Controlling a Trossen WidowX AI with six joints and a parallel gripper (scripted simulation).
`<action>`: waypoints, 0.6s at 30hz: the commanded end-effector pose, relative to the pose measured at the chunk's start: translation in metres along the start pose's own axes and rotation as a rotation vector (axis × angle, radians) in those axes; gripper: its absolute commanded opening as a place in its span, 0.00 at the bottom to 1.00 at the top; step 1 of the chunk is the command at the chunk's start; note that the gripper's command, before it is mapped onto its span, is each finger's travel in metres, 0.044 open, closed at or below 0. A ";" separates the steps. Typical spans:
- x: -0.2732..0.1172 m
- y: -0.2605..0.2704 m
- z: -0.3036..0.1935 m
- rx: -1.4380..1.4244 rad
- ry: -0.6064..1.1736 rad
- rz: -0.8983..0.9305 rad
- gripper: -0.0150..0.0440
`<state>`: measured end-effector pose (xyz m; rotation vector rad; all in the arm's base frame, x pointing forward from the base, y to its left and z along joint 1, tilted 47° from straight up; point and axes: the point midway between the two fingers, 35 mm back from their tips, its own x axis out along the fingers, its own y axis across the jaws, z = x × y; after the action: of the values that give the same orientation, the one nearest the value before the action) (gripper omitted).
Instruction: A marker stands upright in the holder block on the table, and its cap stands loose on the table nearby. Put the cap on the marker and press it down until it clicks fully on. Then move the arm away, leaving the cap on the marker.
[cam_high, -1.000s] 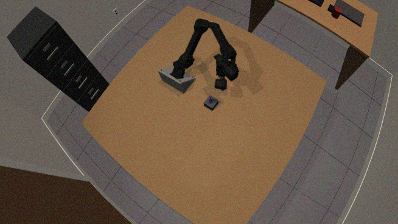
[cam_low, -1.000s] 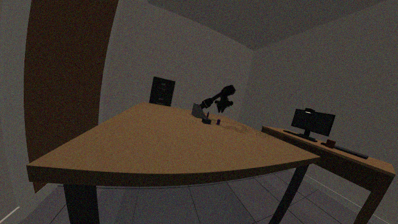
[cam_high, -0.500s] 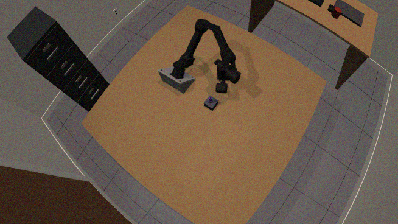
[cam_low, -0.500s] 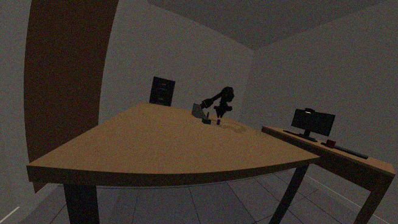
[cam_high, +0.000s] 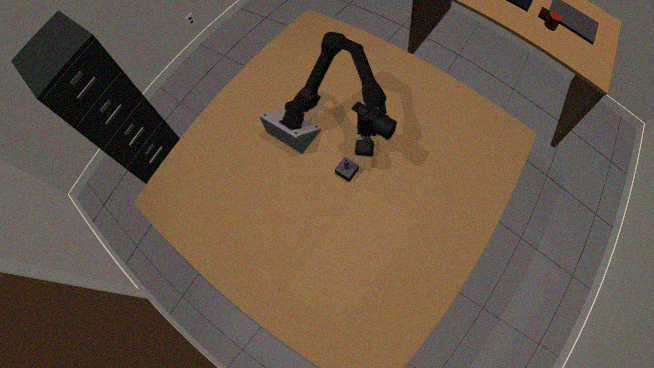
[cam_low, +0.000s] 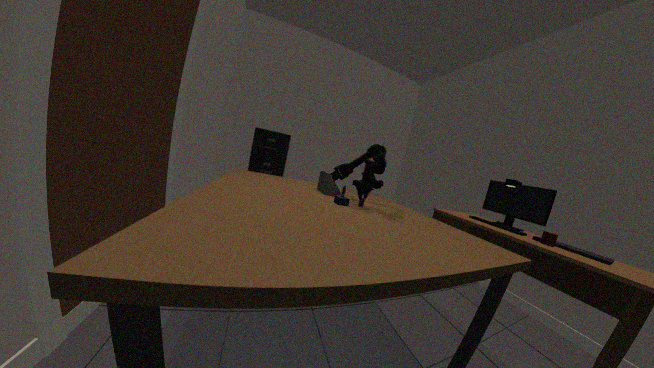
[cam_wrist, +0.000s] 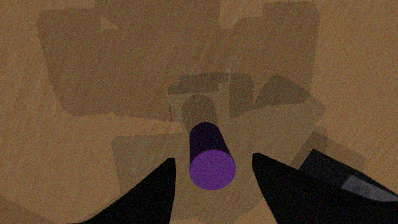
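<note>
One black parallel-jaw pincer (cam_high: 364, 148) (cam_low: 361, 200) (cam_wrist: 214, 162), pointing down low over the table (cam_high: 345, 240) (cam_low: 280, 240) (cam_wrist: 35, 155), is partly open and grips nothing. One cylindrical purple cap (cam_low: 361, 204) (cam_wrist: 212, 170), standing loose and upright on the table, lies between the pincer's fingertips in the wrist view, with a gap visible on either side; from the top it is hidden beneath the pincer. One small, square, dark grey holder block (cam_high: 347, 170) (cam_low: 342, 201) (cam_wrist: 370, 188), on the table near the pincer, outside its fingers. One slim marker with a purple tip (cam_high: 346, 163) (cam_low: 343, 191), upright in the block, uncapped, beside the pincer; its body is too small to describe further. One black jointed arm (cam_high: 318, 72) (cam_low: 354, 164), arching up from the pincer and down to a grey wedge-shaped base (cam_high: 286, 138) (cam_low: 326, 184), farther from the pincer than the block.
</note>
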<state>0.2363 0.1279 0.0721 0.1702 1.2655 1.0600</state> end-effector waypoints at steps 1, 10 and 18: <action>0.006 0.000 -0.001 0.009 0.000 0.006 0.66; 0.021 0.001 -0.001 0.009 -0.001 0.008 0.66; 0.029 0.002 -0.001 0.009 -0.002 0.010 0.61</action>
<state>0.2328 0.1484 0.0545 0.1737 1.2649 1.0639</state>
